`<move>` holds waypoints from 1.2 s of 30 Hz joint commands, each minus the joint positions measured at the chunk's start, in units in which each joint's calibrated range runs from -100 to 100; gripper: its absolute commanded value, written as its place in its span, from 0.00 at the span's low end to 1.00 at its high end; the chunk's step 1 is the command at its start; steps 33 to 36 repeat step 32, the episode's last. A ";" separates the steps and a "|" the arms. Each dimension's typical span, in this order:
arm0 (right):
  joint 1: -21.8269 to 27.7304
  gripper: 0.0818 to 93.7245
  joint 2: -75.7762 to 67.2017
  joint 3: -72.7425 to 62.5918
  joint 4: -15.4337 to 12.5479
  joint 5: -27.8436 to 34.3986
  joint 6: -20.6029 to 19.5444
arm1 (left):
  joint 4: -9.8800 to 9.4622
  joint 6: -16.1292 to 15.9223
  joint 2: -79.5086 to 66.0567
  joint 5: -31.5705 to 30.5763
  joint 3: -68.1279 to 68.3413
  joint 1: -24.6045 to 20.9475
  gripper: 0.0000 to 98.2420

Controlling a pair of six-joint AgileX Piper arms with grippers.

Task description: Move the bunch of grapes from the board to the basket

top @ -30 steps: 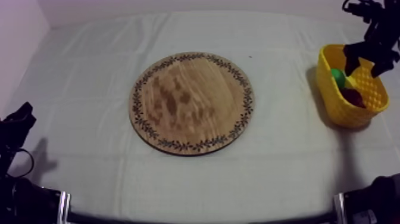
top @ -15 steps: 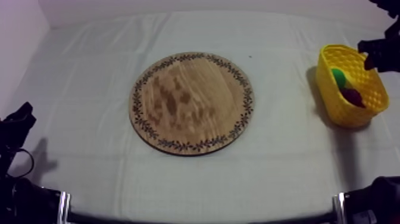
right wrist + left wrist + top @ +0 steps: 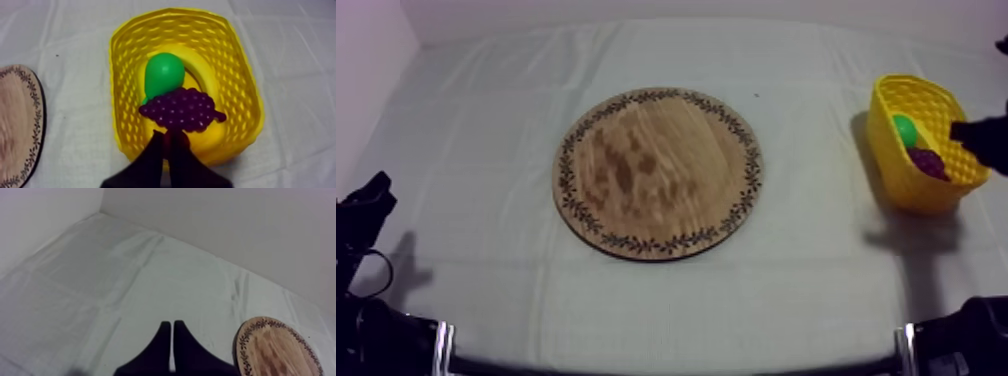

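Deeply purple, knobbly bunch of grapes [image 3: 182,110]

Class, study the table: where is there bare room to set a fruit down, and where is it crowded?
The whole board is bare. So is the cloth between board and basket, and the strip left of the board. The basket is crowded: grapes and a pear fill it, with the right gripper at its rim.

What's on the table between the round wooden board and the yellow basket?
Nothing but bare grey-white cloth lies between the round wooden board with the patterned rim and the yellow basket, as the top view shows.
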 commanded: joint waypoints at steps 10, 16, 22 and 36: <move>-0.83 0.00 -23.17 16.33 -8.57 -3.98 6.60 | 0.01 -0.01 0.02 0.01 -0.04 0.02 0.00; -2.08 0.00 -29.70 22.62 -11.57 -5.55 5.97 | 0.01 -0.01 0.02 0.01 -0.04 0.02 0.00; -3.24 0.00 -35.58 25.45 -7.51 -7.02 0.80 | 0.01 0.01 0.02 0.01 -0.04 0.02 0.00; -5.55 0.00 -42.56 27.07 -6.77 -9.07 11.93 | 0.01 -0.01 0.02 0.01 -0.04 0.02 0.00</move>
